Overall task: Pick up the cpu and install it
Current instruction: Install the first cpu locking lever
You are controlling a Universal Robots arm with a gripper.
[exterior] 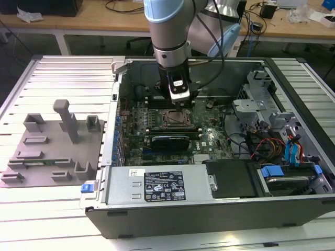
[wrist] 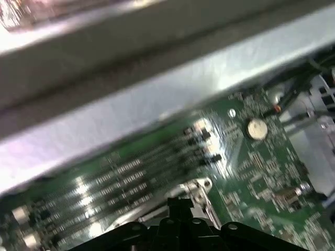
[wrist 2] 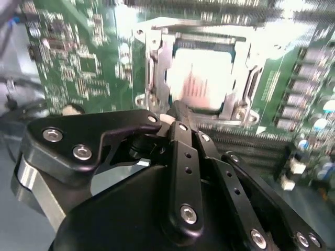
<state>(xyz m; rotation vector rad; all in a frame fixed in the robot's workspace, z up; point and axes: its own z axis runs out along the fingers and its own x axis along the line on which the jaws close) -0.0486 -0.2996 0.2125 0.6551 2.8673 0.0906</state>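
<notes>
Black linkage fingers [wrist 2: 180, 117] of the gripper [exterior: 179, 106] come together at a narrow tip in the second wrist view, seemingly clenched, with nothing visibly between them; in the exterior view the gripper hangs just above the socket [exterior: 175, 118] of the motherboard [exterior: 209, 138]. Cpu [wrist 2: 201, 83], pale silver-grey and glaring under the light, lies flat inside the metal socket frame [wrist 2: 152, 68] just beyond the fingertips, apparently seated; whether the tips touch it cannot be told. Green board with rows of memory slots [wrist: 120, 178] runs beside the socket in the first wrist view, a round coin cell [wrist: 257, 128] farther off. Arm [exterior: 167, 26] drops straight down into the open computer case [exterior: 209, 209], which lies on its side on the slatted worktop [exterior: 63, 73]. Grey power supply box [exterior: 157, 185] sits along the case's near wall, with blue-tabbed drive bays [exterior: 285, 172] toward the exterior view's right. Grey moulded fixture plate [exterior: 52, 144] rests on the worktop toward the exterior view's left, right beside the case.
</notes>
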